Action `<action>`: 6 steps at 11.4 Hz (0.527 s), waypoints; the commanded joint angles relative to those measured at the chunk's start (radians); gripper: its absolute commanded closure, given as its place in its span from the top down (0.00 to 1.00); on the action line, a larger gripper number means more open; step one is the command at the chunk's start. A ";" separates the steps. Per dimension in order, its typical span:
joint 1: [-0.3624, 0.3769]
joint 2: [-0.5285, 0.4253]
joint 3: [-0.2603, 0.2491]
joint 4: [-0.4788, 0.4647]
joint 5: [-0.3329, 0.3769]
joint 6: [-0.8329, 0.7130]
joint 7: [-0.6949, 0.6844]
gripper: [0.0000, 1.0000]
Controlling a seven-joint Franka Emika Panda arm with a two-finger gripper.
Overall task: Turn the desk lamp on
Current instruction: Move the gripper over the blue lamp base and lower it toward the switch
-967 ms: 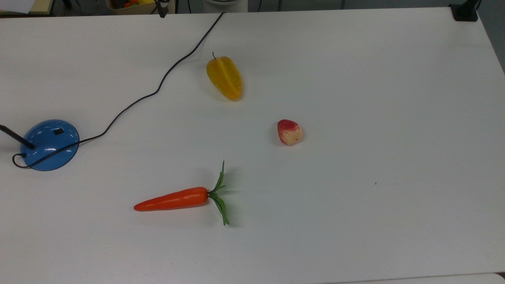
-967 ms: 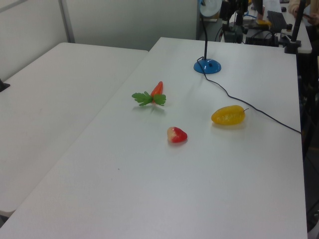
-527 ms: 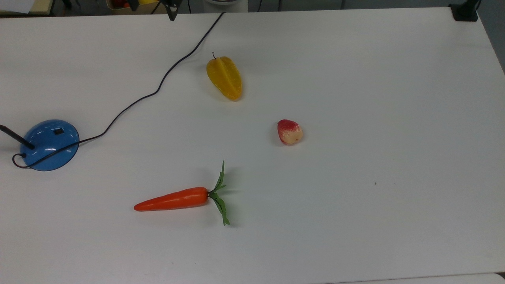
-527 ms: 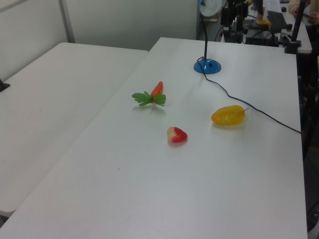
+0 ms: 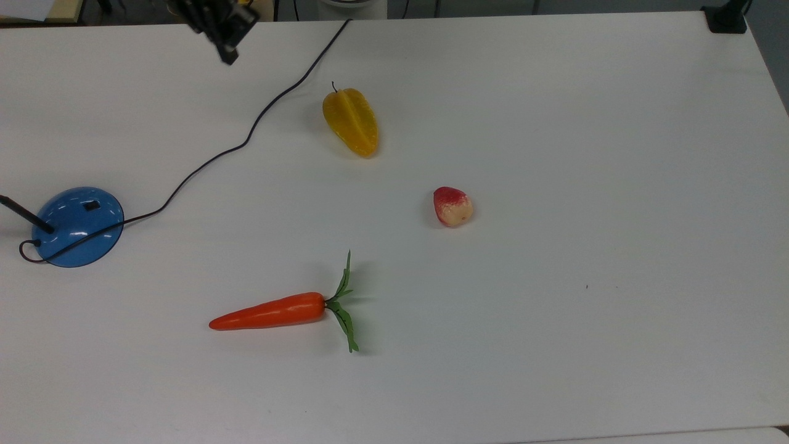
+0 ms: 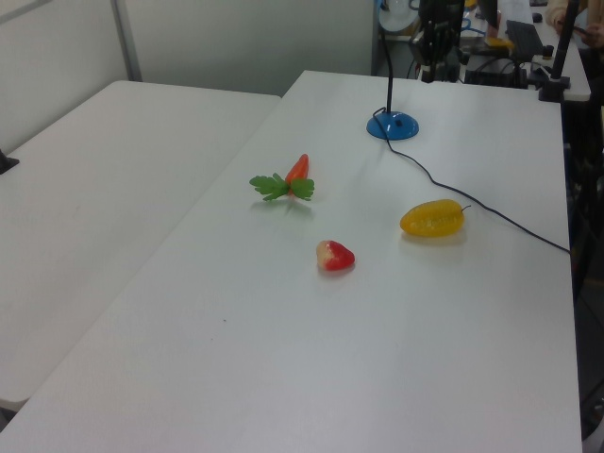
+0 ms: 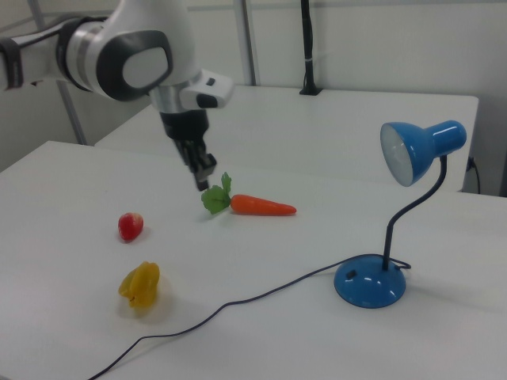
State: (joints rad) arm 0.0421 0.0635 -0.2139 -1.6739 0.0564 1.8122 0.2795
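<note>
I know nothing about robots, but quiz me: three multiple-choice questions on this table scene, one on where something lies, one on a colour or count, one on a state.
1. In the top view, where is the lamp base?
A. far left
B. centre
C. far right

2. How many toy foods lie on the table?
A. two
B. three
C. five

3. Is the desk lamp lit?
A. yes, glowing
B. no, dark
C. flashing

Answers:
1 A: the blue lamp base sits at the top view's left edge.
2 B: carrot, yellow fruit and red fruit.
3 B: the desk lamp shows no glow in the right view.
</note>
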 commanded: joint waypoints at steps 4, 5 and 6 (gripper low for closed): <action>-0.008 0.119 -0.183 -0.035 0.010 0.404 0.158 0.00; -0.013 0.145 -0.194 -0.032 0.010 0.447 0.161 0.00; -0.028 0.160 -0.199 -0.030 0.008 0.472 0.159 0.00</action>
State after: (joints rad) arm 0.0208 0.1824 -0.3910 -1.7084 0.0565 2.2094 0.4098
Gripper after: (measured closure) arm 0.991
